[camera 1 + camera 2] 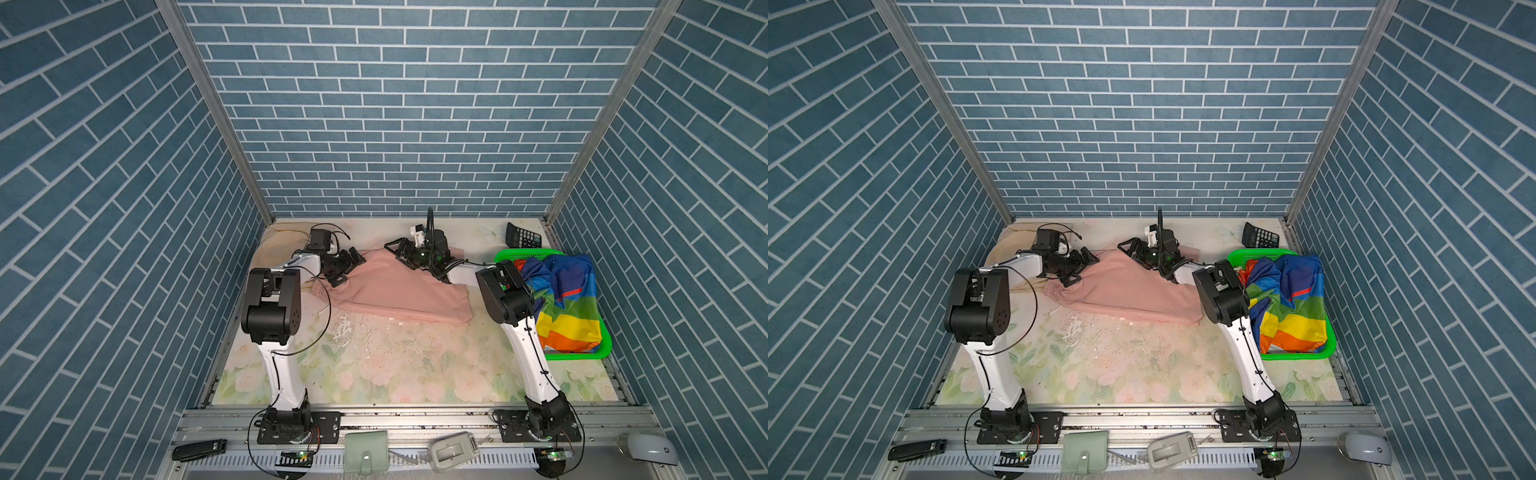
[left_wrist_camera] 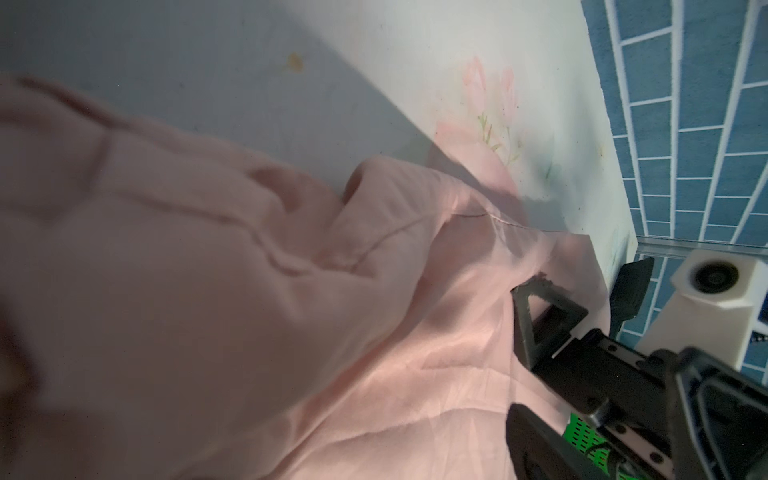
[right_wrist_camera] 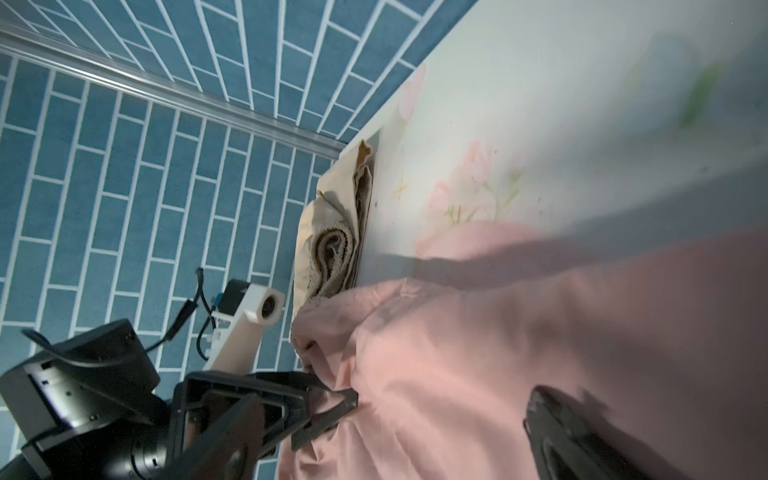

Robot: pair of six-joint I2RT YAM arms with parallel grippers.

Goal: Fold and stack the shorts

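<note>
Tan shorts (image 1: 282, 237) lie bunched in the far left corner of the table (image 1: 395, 374). Pink shorts (image 1: 399, 293) are spread mid-table, with the left tool (image 1: 350, 267) at their far left corner and the right tool (image 1: 398, 254) at their far edge — both tools wide open, gripping nothing. Rainbow shorts (image 1: 569, 299) are heaped in the green basket (image 1: 536, 252) at right.

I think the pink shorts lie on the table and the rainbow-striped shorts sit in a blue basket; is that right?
Not quite: the basket holding the rainbow-striped shorts is green, not blue, as both top views show. The pink shorts do lie on the table.
</note>
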